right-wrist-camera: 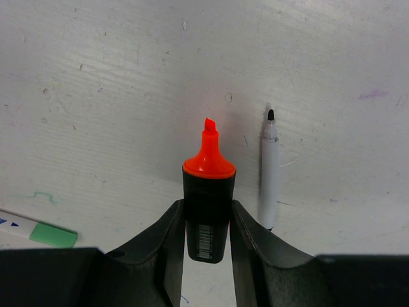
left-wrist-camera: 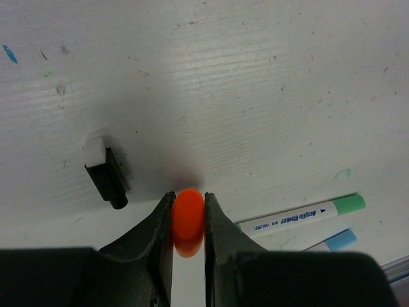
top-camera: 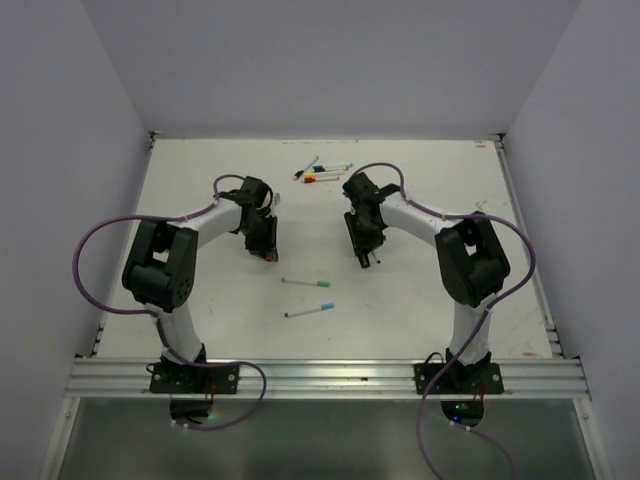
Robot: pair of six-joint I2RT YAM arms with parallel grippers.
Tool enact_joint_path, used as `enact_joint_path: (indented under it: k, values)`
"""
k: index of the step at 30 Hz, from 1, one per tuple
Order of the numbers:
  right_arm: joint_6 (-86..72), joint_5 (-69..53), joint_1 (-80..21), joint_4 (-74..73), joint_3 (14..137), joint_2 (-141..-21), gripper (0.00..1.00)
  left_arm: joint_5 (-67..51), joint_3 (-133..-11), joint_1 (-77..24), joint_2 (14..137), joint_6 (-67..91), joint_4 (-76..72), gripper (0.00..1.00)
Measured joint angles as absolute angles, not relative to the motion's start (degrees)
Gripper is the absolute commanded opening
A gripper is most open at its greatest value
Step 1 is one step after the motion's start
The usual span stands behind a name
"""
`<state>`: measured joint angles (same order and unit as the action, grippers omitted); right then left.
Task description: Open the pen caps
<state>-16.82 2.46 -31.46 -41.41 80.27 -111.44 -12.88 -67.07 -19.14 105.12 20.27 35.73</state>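
So the orange cap (left-wrist-camera: 188, 214) is off. The left gripper (left-wrist-camera: 188, 201) is clenched on it, pinched right between the fingertips. The right gripper (right-wrist-camera: 208, 208) is clamped around the black highlighter (right-wrist-camera: 207, 217), whose orange chisel tip is bare and sticks out past the fingers.

From the top view the two claws sit apart over the middle of the table (top-camera: 200, 180), the left gripper (top-camera: 268, 250) on the left, the right gripper (top-camera: 367, 258) on the right. On the near side between them lie a green-capped pen (top-camera: 305, 283) and a blue-capped pen (top-camera: 310, 311), both with caps on. A bunch of pens (top-camera: 325, 172) sits at the far middle.

An uncapped pen (right-wrist-camera: 270, 166) with a black tip lies just beside the highlighter. Left of the cap there's a small black piece (left-wrist-camera: 107, 176) with a white end; can't tell what it is.
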Motion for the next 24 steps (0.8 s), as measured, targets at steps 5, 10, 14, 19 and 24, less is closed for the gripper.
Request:
enact_joint_path:
  k: [5, 10, 14, 19, 24]
  values:
    - [-16.60, 2.44, -31.46, -41.67, 80.36, -111.44, 0.36, -12.10, -67.07, -19.14, 105.38, 19.84, 35.73, 0.28]
    - [-16.08, 2.28, -31.46, -42.50, 80.99, -111.44, 0.46, -11.77, -67.18, -19.18, 105.84, 19.86, 35.75, 0.39]
    - [-15.46, 2.28, -31.48, -43.11, 81.71, -111.44, 0.50, -11.73, -67.31, -19.16, 105.82, 19.86, 35.70, 0.43]
    - [-14.50, 2.52, -31.99, -44.75, 83.83, -111.42, 0.51, -11.16, -67.31, -19.16, 105.41, 19.84, 35.68, 0.51]
    - [-13.37, 2.28, -35.16, -46.04, 87.55, -110.76, 0.52, -9.37, -67.31, -19.14, 104.60, 19.90, 35.99, 0.60]
